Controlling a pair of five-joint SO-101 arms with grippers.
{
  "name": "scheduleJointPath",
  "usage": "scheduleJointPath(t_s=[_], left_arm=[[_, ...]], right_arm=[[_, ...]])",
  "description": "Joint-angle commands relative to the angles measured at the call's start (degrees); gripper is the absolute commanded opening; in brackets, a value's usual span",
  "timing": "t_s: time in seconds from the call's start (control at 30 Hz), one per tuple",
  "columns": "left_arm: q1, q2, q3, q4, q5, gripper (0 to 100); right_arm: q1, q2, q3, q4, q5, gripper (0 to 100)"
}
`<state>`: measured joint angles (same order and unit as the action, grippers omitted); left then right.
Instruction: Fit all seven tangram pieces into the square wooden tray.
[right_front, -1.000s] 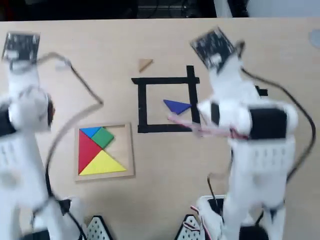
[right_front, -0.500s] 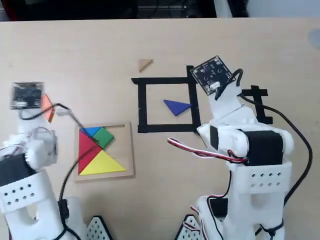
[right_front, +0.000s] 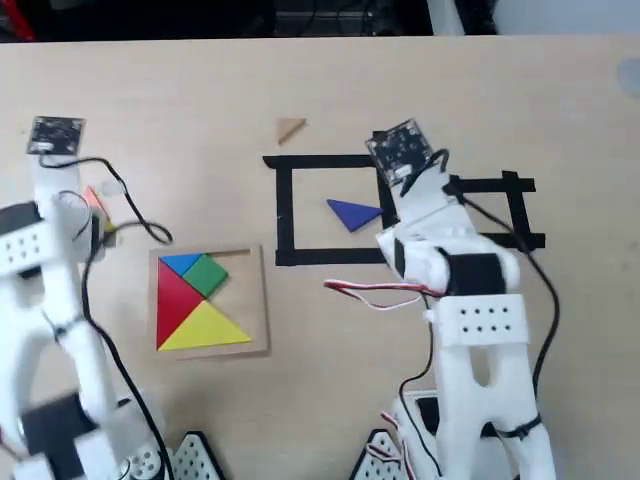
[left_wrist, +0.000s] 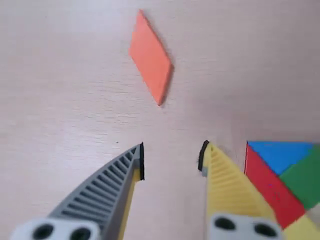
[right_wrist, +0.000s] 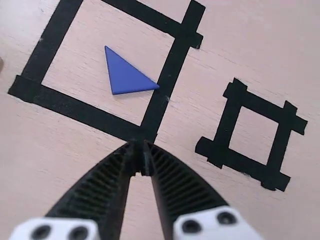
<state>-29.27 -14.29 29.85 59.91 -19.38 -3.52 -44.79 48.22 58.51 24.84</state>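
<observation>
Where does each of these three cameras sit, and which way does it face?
High view: fixed above the table, looking down on wooden tray, left arm and right arm.
Left wrist view: on the left wrist, looking past the open left gripper at the orange piece.
Right wrist view: on the right wrist, looking past the shut right gripper at the blue triangle.
Shared: high and right wrist views both show the blue triangle.

— What is laid out on the wooden table (right_front: 180, 90)?
— A large square (right_front: 284, 210) is outlined in black tape. A smaller taped square (right_wrist: 229, 117) is set just beside it, apart, with strips overlapped at the corners.
</observation>
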Motion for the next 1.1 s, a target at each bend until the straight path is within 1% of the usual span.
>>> scheduleJointPath(t_s=[0.0, 0.07, 0.1, 0.2, 0.27, 0.33, 0.4, 0.5, 0.7, 0.8, 0.87, 0.97, 1.07], left_arm=[[-2.33, 10.29, -9.80, -4.22, 22.59, 19], [-0.84, 14.59, -11.38, -4.66, 28.84, 19], [0.84, 16.70, -12.00, -4.75, 30.59, 19], [4.09, 23.03, -14.81, -4.75, 31.65, 19], [4.18, 26.90, -17.80, -4.75, 32.00, 19], [4.00, 30.07, -21.41, -4.31, 34.37, 19], [4.35, 32.09, -23.78, -4.13, 35.25, 19], [4.53, 33.14, -26.68, -2.11, 35.60, 19], [4.00, 33.14, -27.82, -2.11, 35.69, 19], [0.92, 32.62, -27.82, -0.97, 35.87, 19], [-0.57, 32.79, -28.18, -0.44, 37.71, 19], [-0.40, 33.23, -27.74, -2.73, 38.07, 19], [-0.22, 32.62, -27.91, -3.08, 38.51, 19]], right_arm=[[-0.26, -0.57, 6.81, -8.00, -0.35, 1.1], [-1.58, -0.57, 7.69, -8.44, -0.35, 1.1], [-2.37, -0.57, 7.78, -8.26, -0.35, 1.1], [-4.40, -0.57, 8.13, -8.18, -0.35, 1.1], [-4.75, -0.57, 8.92, -8.44, -0.35, 1.1], [-4.84, -0.57, 9.36, -8.62, -0.35, 1.1], [-4.84, -0.57, 9.36, -8.62, -0.26, 1.1], [-4.84, -0.57, 9.27, -8.62, -0.18, 1.1], [-4.84, -0.57, 9.36, -8.62, 0.09, 1.1], [-4.84, -0.57, 9.45, -8.62, 0.09, 1.1], [-4.84, -0.57, 9.36, -8.62, 0.09, 1.1], [-5.45, -0.57, 9.36, -8.62, 0.09, 1.1], [-6.33, -0.57, 9.54, -8.44, 0.09, 1.1]])
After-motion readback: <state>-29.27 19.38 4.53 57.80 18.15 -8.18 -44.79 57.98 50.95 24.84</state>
